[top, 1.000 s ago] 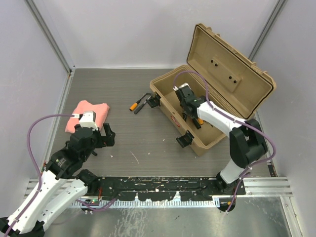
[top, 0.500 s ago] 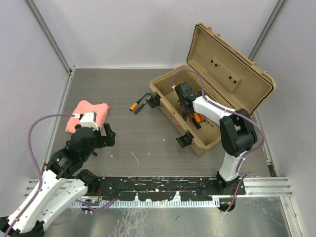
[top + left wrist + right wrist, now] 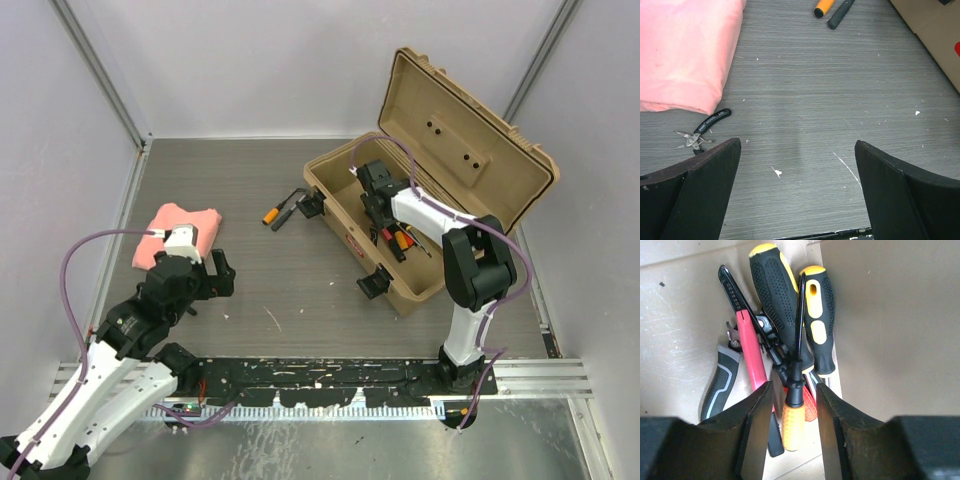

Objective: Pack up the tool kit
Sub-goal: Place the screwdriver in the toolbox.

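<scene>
Tan ribbed plastic case [image 3: 470,150] stands open at the far right corner of the table [image 3: 250,270]. My right gripper [image 3: 795,395] is inside it, jaws a little apart around the small orange-handled screwdriver [image 3: 792,427] on the pile of tools [image 3: 775,300]. I should open wider, then lift straight up. My left gripper [image 3: 797,145] hangs wide open.

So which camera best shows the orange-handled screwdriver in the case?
Right wrist: the orange-handled screwdriver sits close up, handle clear. Top shows just an orange speck in the case; left wrist misses it.
</scene>
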